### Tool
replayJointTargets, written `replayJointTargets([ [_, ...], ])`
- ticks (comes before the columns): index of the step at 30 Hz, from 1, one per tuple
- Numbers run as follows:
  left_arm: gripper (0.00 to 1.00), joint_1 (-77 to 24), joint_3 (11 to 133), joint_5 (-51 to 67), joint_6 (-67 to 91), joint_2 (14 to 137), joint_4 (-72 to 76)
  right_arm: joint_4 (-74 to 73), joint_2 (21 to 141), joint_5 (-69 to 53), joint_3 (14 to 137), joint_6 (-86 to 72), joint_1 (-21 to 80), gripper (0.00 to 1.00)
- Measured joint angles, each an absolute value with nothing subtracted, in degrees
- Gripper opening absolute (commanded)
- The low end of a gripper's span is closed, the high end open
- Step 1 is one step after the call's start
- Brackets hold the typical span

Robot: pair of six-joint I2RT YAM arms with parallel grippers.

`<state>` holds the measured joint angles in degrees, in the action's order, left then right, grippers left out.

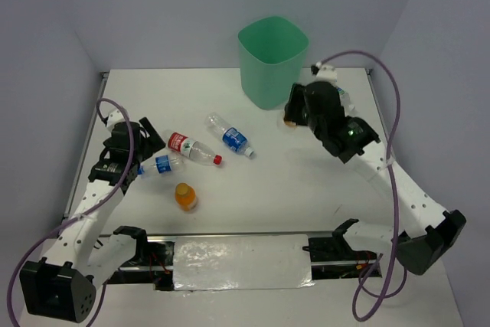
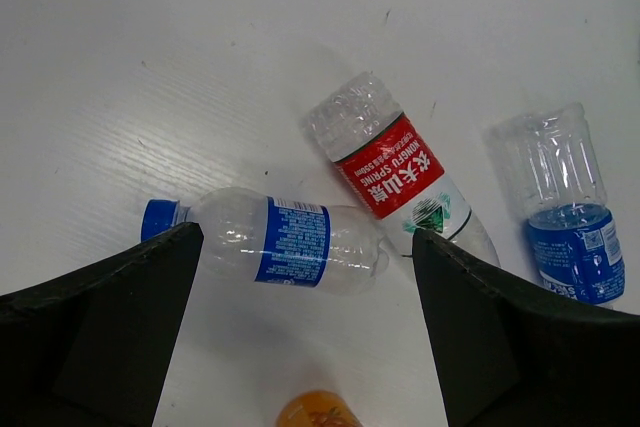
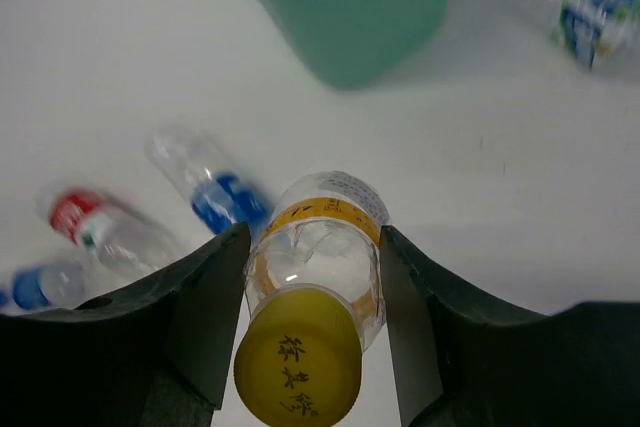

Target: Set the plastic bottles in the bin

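Right wrist: right pincer [image 3: 312, 239] clenched on a yellow-capped bottle [image 3: 318, 282], one finger pressed to each side, cap toward the camera, just in front of the bin [image 3: 345, 7].

Left wrist: left pincer [image 2: 308, 239] spread wide, held above a blue-label bottle [image 2: 280, 247] lying on the tabletop [image 2: 150, 67] well left of the bin; no contact.

Top external: red-label bottle [image 1: 191, 147], second blue-label bottle [image 1: 230, 137] lying and orange bottle [image 1: 185, 195] standing on the tabletop, in front of the bin and to its left.
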<state>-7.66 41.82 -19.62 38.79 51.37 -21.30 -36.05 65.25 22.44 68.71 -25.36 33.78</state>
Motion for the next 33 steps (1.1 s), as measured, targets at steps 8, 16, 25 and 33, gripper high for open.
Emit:
replayJointTargets([
  [8,0.99,-7.7,41.8,-19.8,38.9,53.3,-21.3,-24.8,89.0,23.4,103.3,-17.1,23.8,0.35],
  [16,0.99,-7.7,41.9,-20.8,39.0,56.7,-21.4,-22.9,119.4,21.1,135.4,-12.6,21.5,0.53],
  [25,0.99,-7.7,42.1,-20.4,39.2,59.0,-21.4,-22.7,123.0,14.7,131.3,-10.5,20.6,0.97],
  [33,0.99,-7.7,43.3,-20.6,41.5,58.9,-23.3,-22.5,114.1,11.1,126.1,-4.2,21.7,1.00],
])
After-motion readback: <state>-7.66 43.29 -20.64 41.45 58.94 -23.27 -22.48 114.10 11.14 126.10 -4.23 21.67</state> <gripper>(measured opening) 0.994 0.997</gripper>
